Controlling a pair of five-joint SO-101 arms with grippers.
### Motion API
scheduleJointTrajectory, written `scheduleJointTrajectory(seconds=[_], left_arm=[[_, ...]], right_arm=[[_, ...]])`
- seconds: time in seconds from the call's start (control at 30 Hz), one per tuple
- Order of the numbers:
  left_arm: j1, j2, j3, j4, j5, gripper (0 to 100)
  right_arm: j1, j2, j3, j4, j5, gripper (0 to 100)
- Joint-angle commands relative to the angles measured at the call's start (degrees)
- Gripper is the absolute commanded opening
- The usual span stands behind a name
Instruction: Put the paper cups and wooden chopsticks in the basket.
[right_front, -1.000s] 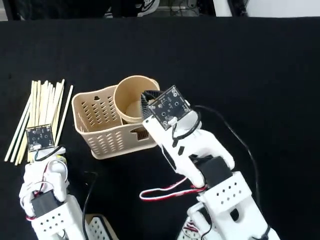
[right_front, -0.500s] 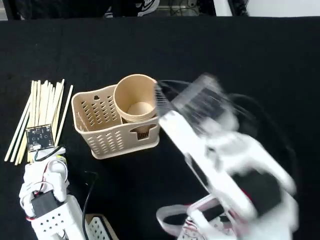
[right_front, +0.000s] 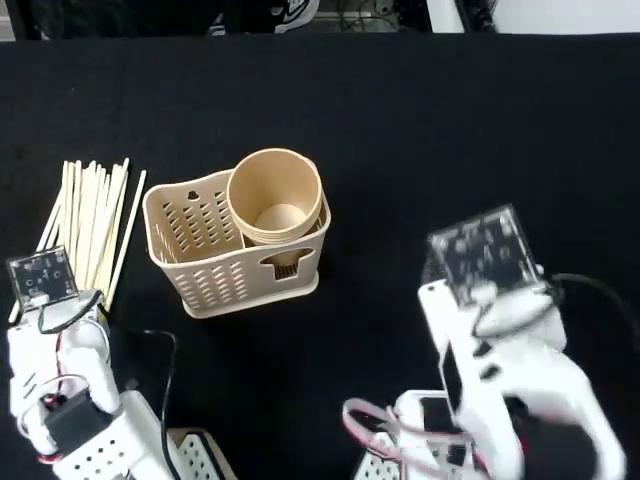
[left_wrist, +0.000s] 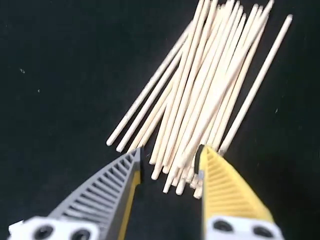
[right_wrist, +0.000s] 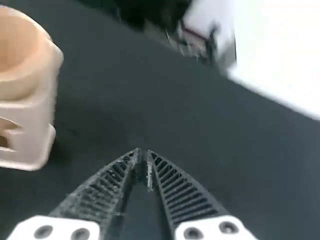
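A stack of paper cups (right_front: 274, 199) stands upright in one end of the beige slotted basket (right_front: 210, 262); the same cup (right_wrist: 17, 55) and basket (right_wrist: 27, 130) show in the right wrist view. Several wooden chopsticks (right_front: 88, 218) lie in a loose bundle on the black table to the basket's left. My left gripper (left_wrist: 167, 157) hovers open over the near ends of the chopsticks (left_wrist: 210, 95), one finger on either side of the bundle's tips. My right gripper (right_wrist: 142, 156) is shut and empty, above bare table to the right of the basket.
The black table (right_front: 450, 130) is bare to the right of and behind the basket. The left arm's body (right_front: 60, 400) and the right arm's body (right_front: 510, 380) stand at the near edge. Cables and dark clutter line the far edge.
My right arm has drawn back from the cup in the basket toward the near right, and its gripper has left the cup's rim. My left arm has shifted slightly left and nearer.
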Motion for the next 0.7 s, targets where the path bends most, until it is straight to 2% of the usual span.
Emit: scheduleJointTrajectory(seconds=[0.0, 0.13, 0.3, 0.43, 0.67], left_arm=[[0.48, 10.11, -9.19, -0.97, -3.08, 20], [0.22, 24.88, -16.57, -1.85, -4.31, 20], [0.40, 45.63, -28.09, -5.89, -4.48, 20], [0.40, 63.38, -40.84, -5.89, -4.22, 20], [2.15, 93.36, -60.79, -5.63, -4.48, 20]], right_arm=[[7.56, -4.00, 23.43, -10.46, 0.26, 1.2], [7.65, -5.32, 43.38, -25.32, 0.26, 1.3], [7.65, -5.32, 57.98, -37.45, 0.18, 1.3], [8.00, -5.41, 63.25, -42.90, -1.58, 1.3], [8.18, -5.41, 67.21, -45.54, -1.32, 1.2]])
